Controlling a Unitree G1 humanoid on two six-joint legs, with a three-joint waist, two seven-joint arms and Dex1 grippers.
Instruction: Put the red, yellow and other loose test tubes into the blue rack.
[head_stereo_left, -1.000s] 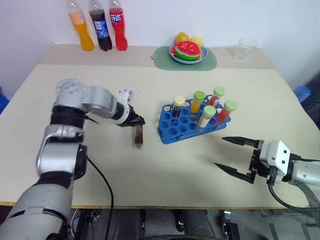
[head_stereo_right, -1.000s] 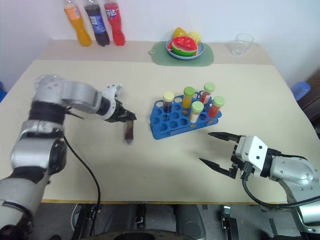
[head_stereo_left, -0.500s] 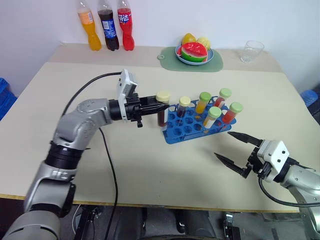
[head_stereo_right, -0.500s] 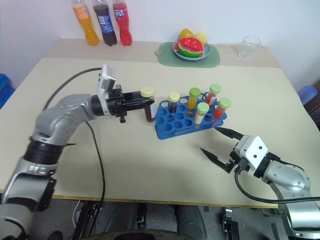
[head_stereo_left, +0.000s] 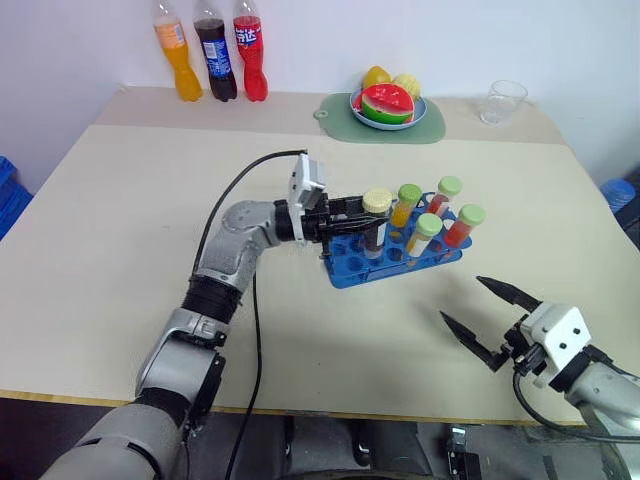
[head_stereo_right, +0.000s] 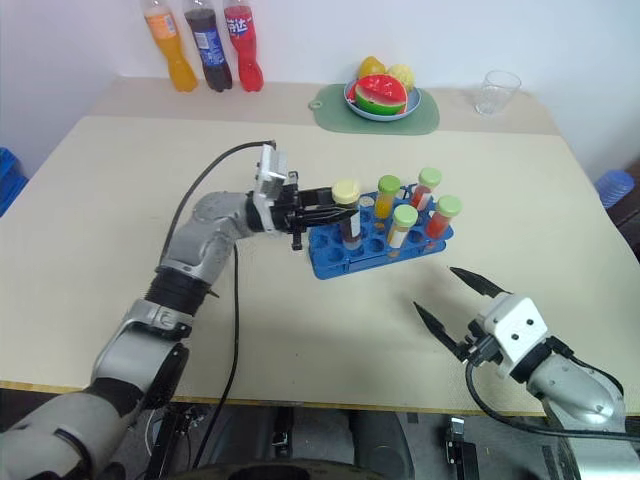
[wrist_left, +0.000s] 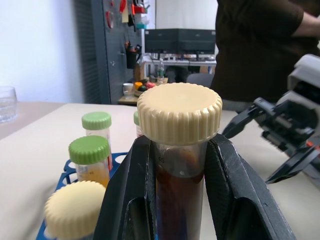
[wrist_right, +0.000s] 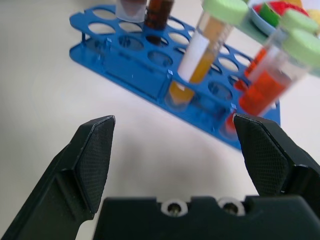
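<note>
Left gripper (head_stereo_left: 362, 213) pinching cream-capped dark tube (head_stereo_left: 376, 222) over blue rack (head_stereo_left: 350, 270), green-capped tubes (head_stereo_left: 433, 222) just beyond, right gripper (head_stereo_left: 490, 316) spread, apart.

Bare tabletop (head_stereo_left: 360, 330) lies between the right gripper (head_stereo_left: 478, 312) and the blue rack (head_stereo_left: 390, 262) ahead of it; the rack's upright capped tubes (head_stereo_left: 430, 222) crowd the left gripper (head_stereo_left: 362, 212).

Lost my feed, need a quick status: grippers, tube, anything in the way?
Left gripper shut on dark tube, upright over blue rack. Right gripper open, clear of rack. Five tubes already racked; no obstruction seen.
</note>
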